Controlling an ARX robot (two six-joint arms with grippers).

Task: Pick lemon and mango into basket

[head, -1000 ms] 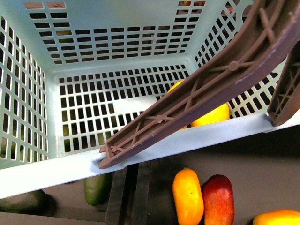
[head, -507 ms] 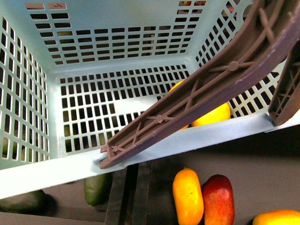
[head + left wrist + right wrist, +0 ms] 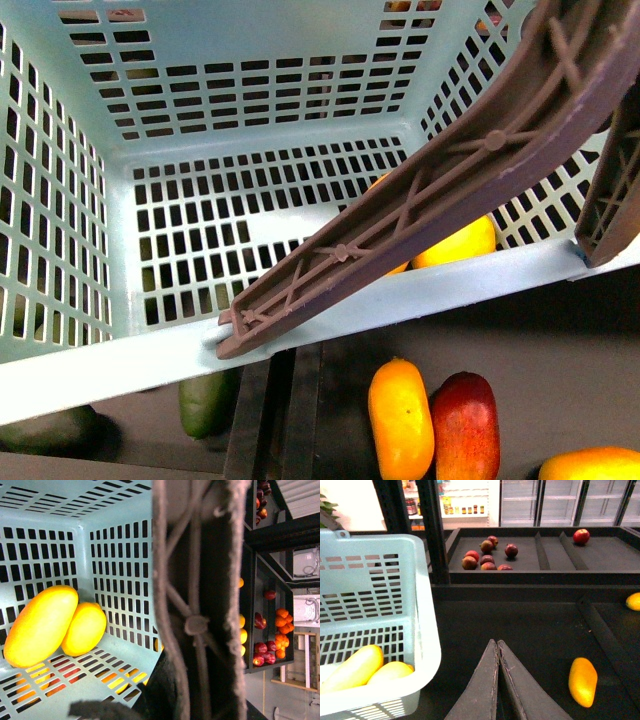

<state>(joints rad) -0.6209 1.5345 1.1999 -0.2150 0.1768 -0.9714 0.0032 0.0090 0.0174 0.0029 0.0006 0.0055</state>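
Two yellow fruits — the longer mango (image 3: 40,625) and the rounder lemon (image 3: 84,629) — lie touching on the basket (image 3: 120,375) floor, so the task looks done. Right gripper (image 3: 498,647) jaws are pressed together, empty; the left jaws' state I cannot tell.

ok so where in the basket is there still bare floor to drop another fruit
The basket floor is bare across its left and middle, bordered by the left and far walls. The crowded spot is the near right corner, where the mango and lemon lie touching, under the brown gripper finger that crosses that side.
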